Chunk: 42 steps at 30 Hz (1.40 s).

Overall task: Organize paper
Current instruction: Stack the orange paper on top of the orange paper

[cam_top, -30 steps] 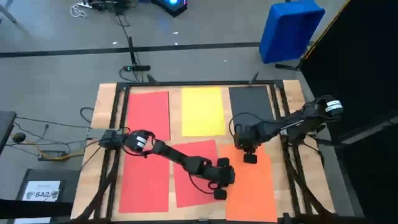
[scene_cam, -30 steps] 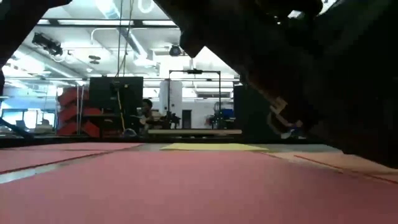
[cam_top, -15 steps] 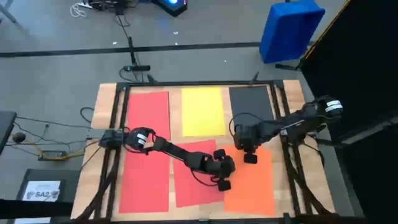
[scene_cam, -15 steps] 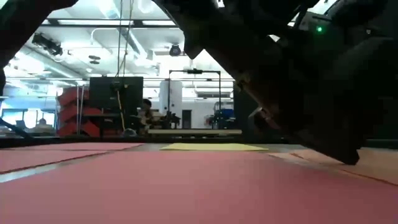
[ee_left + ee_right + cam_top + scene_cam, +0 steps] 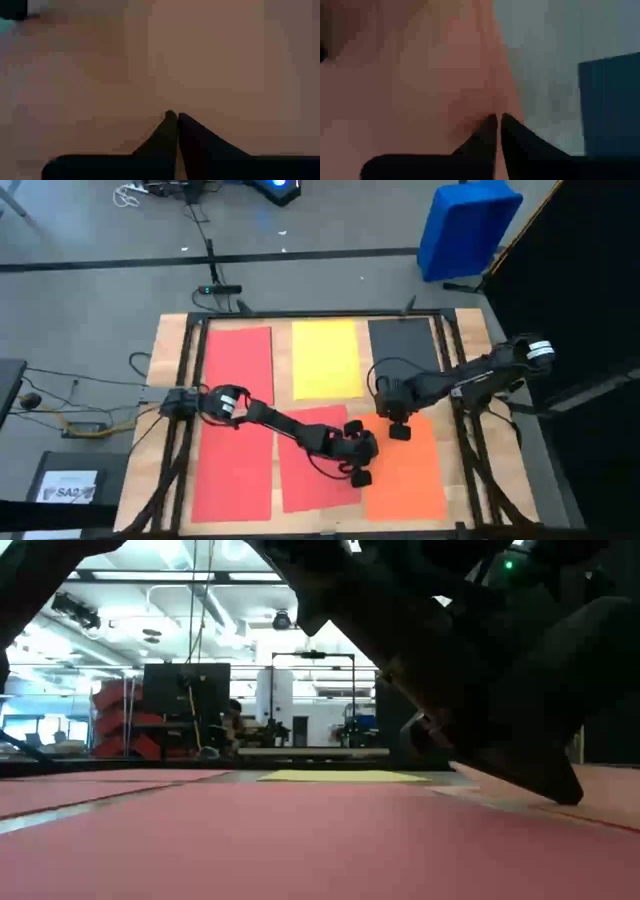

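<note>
Both closed and empty, the left gripper point(image 5: 358, 473) and right gripper point(image 5: 398, 429) press fingertips onto the orange sheet point(image 5: 408, 480) at the table's near right, apparently to slide it square

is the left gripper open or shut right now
Shut: in its wrist view the left gripper has both dark fingers meeting at the tips, pressed down on the orange sheet.

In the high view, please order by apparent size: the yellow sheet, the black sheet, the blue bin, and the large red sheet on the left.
1. large red sheet, clearly the largest
2. blue bin
3. yellow sheet and black sheet: these look alike, and an arm covers part of the black sheet, so I do not rank them.
</note>
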Tool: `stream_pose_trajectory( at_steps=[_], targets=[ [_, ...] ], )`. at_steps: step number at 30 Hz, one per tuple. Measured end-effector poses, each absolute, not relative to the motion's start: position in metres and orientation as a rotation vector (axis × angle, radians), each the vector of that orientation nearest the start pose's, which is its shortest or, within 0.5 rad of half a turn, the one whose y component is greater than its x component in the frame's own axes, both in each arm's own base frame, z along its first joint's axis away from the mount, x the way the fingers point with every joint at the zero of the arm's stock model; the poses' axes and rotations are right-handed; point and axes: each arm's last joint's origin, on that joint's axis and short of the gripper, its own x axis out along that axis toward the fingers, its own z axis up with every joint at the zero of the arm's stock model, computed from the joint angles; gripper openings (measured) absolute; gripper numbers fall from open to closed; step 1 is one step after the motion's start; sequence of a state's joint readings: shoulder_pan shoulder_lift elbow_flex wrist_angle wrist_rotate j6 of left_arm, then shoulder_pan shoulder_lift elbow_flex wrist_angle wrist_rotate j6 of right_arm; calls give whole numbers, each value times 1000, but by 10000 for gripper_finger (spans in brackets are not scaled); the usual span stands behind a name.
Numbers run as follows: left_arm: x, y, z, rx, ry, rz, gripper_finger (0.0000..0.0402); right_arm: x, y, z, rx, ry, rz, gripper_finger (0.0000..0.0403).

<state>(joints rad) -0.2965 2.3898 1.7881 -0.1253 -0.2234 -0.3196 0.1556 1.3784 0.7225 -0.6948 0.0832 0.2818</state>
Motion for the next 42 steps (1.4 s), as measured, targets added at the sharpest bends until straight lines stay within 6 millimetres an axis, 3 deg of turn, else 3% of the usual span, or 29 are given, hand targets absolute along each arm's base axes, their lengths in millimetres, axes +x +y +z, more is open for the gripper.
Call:
stream_pose_trajectory(
  at_steps=[8,13,17,21,26,30,34,42],
  targets=[
    [508,-150,157,-93,665,-19,0,201,35,194,102,1260,-185,0],
    [504,-142,169,-4,745,-27,0,182,47,212,154,1194,-168,0],
    [504,-116,183,34,774,20,0,167,73,224,160,1100,-112,0],
    [509,-88,182,53,784,58,0,151,108,224,151,1026,-88,0],
    [517,-49,181,33,761,124,0,138,157,209,121,987,11,0],
    [521,-25,181,4,731,146,0,138,192,190,141,975,103,0],
    [527,-13,181,-28,683,119,0,145,219,177,148,1027,169,0],
    [531,-11,159,-43,703,98,0,168,266,178,154,1097,300,0]
  ],
)
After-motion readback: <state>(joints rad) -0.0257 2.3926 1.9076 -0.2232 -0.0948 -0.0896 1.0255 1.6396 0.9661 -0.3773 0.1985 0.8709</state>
